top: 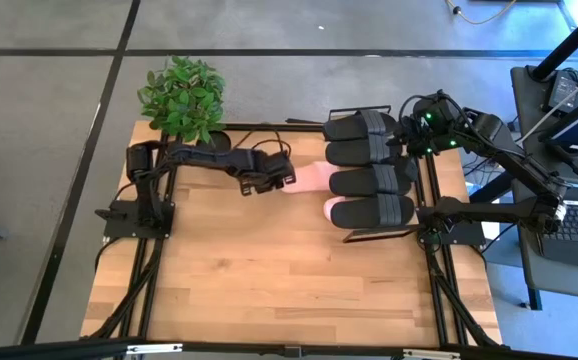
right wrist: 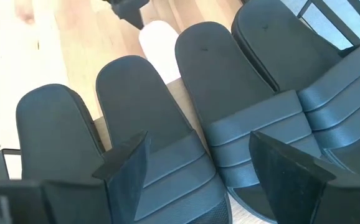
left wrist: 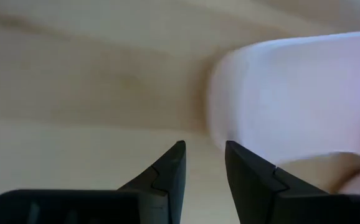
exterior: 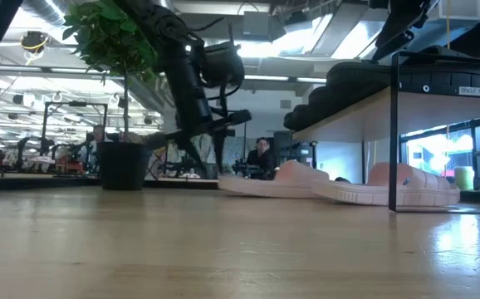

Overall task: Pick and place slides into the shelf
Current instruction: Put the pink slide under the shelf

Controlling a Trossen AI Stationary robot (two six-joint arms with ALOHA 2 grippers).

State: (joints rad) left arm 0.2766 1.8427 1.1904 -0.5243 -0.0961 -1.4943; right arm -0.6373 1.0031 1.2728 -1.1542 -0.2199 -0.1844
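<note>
Several black slides lie side by side on the shelf's top board at the table's right. One pale pink slide lies flat on the table left of the shelf. A second pink slide lies partly under the shelf. My left gripper hangs just left of the first pink slide, pointing steeply down, narrowly open with nothing between its fingers. My right gripper hovers open above the black slides.
A potted plant stands at the table's far left corner. The shelf's thin black frame stands on the table's right part. Bare wooden tabletop stretches across the near half. A person sits in the room beyond the table.
</note>
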